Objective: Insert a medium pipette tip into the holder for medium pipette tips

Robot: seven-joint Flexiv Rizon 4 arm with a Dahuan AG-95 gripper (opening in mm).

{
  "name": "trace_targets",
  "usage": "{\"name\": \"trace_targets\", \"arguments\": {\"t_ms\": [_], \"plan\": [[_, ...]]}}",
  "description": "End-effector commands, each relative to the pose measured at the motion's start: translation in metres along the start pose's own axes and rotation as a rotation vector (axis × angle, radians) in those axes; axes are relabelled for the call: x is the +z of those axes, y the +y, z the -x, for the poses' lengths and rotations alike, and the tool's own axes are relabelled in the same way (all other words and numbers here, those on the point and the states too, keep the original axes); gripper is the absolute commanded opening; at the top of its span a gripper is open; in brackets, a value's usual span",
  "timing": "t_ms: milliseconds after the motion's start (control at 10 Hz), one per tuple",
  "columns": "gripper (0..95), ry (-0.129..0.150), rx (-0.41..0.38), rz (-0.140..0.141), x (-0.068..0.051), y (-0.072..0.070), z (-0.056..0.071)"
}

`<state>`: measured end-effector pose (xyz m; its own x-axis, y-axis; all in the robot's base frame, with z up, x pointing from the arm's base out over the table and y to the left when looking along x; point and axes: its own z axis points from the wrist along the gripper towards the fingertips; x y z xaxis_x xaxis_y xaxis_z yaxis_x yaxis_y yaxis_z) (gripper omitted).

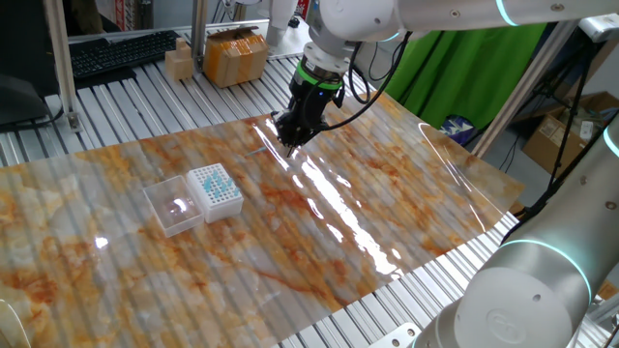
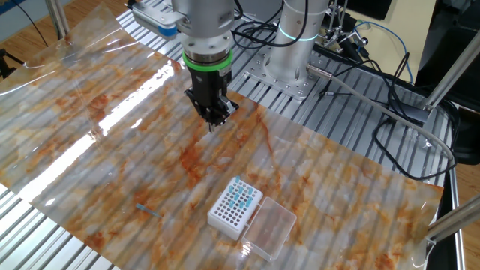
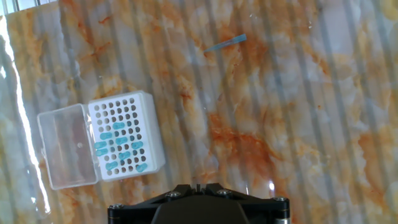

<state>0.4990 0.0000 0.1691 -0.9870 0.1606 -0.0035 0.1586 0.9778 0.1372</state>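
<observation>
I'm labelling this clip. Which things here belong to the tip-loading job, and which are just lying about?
Job:
- medium pipette tip, loose on the mat
- holder, lid open
- claw

Lying about:
- cardboard boxes
- keyboard
- second robot arm

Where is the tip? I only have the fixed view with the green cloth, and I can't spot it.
Observer: Hand view shows the tip lying flat on the table, well apart from the holder.
Operator: Is the tool anywhere near it?
Observer: No. In the other fixed view the tool hangs above the table, far from the tip, with nothing seen in it. I cannot tell whether it is open or shut.
Operator: Any free holes in the holder?
Observer: Yes. Hand view shows teal tips in only some holes. Most of the others are empty.
</observation>
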Motion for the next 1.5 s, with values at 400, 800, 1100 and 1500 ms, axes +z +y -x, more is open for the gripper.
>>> {"name": "trace_targets", "arguments": {"t_ms": [400,800,1100,1500], "plan": [[0.0,-0.009,-0.033,-0.079,-0.0003,0.0003,-0.0003],[0.0,-0.013,-0.022,-0.102,-0.0003,0.0003,-0.0004],[0.0,-0.017,-0.025,-0.147,-0.0002,0.0003,-0.0004],[0.0,-0.026,-0.007,-0.170,0.0002,0.0004,-0.0003]]}}
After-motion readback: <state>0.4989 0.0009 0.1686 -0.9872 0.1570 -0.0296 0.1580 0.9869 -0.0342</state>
